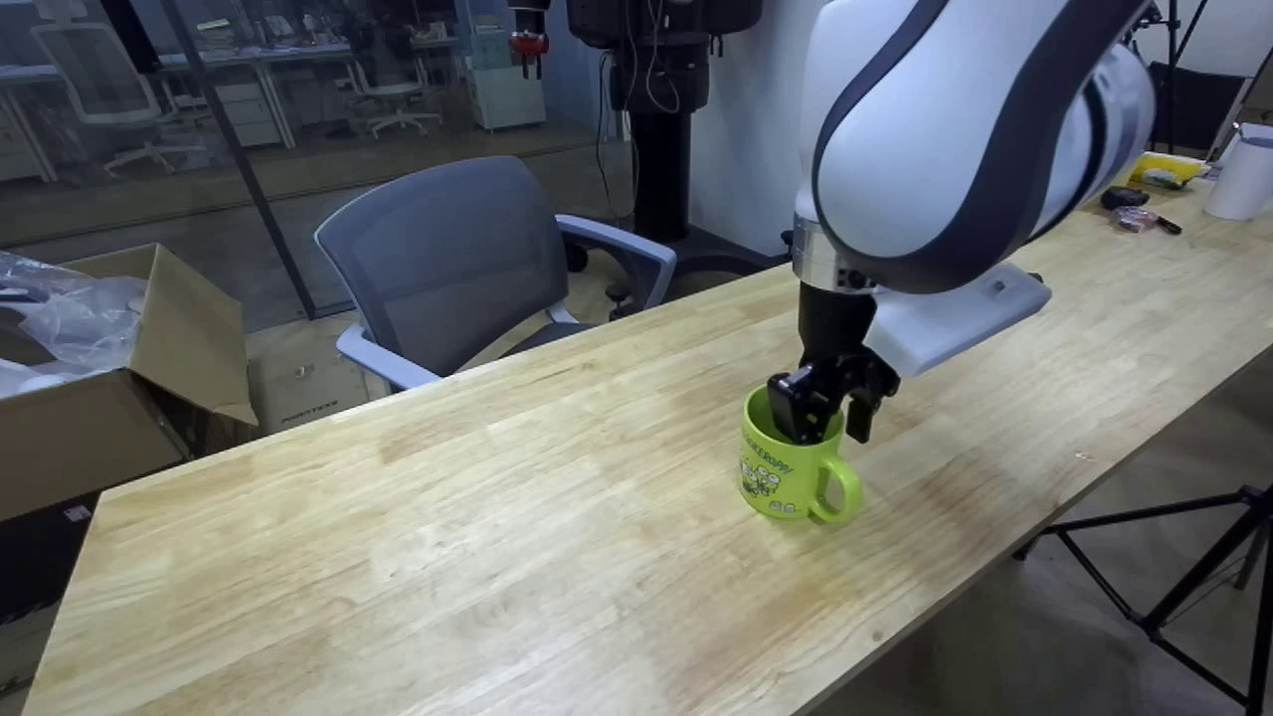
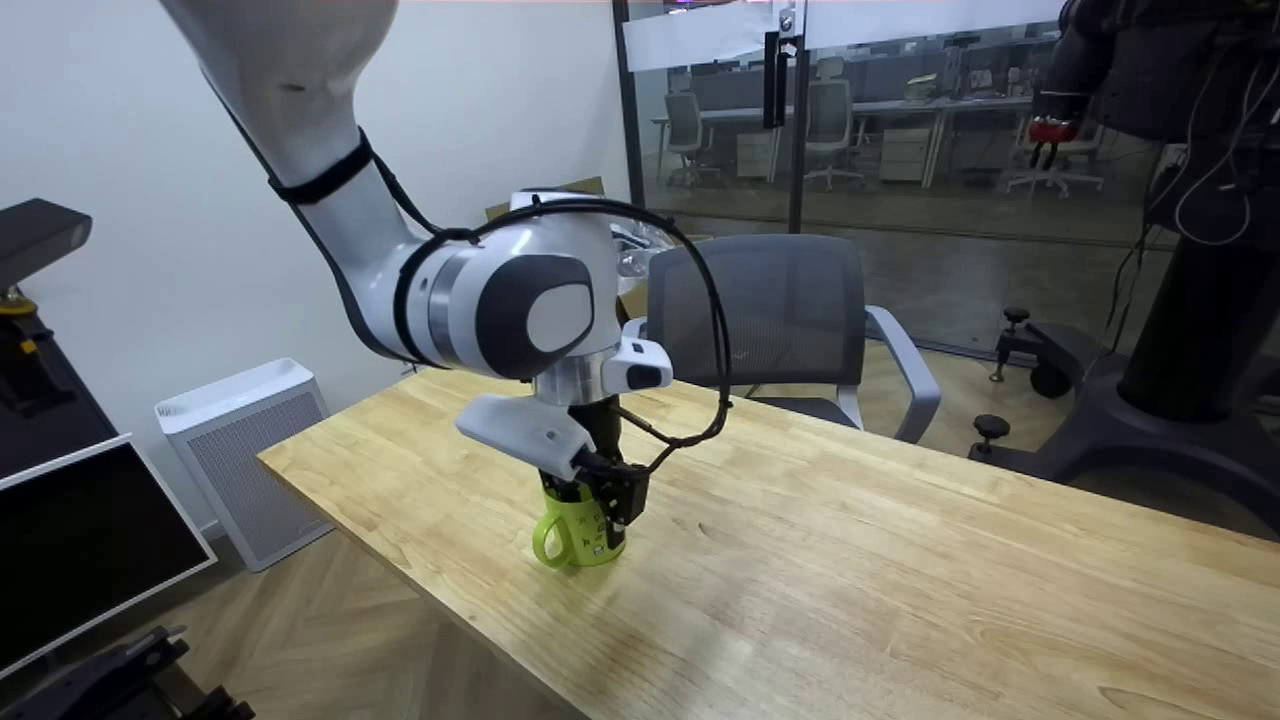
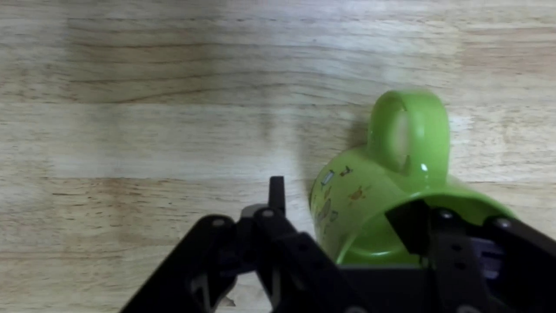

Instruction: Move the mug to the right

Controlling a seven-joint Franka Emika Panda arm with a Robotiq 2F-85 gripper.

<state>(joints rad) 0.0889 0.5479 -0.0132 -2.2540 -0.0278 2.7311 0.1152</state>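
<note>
The lime-green mug (image 1: 786,482) stands upright on the wooden table, with cartoon print on its side and a loop handle. It also shows in an exterior view (image 2: 582,538) and in the wrist view (image 3: 352,187). My gripper (image 1: 829,435) is at the mug's rim, pointing down; it also shows in an exterior view (image 2: 592,515). In the wrist view the gripper (image 3: 341,204) is open: one finger is inside the mug, the other is outside its wall, with a visible gap between the outer finger and the wall. The inner finger's tip is partly hidden in both exterior views.
The long wooden table (image 1: 448,557) has its edge near the mug's handle side. A grey office chair (image 1: 448,268) stands against the opposite edge. A white container (image 1: 1241,179) and a yellow package (image 1: 1166,169) are at the table's far end. A cardboard box (image 1: 189,338) is on the floor.
</note>
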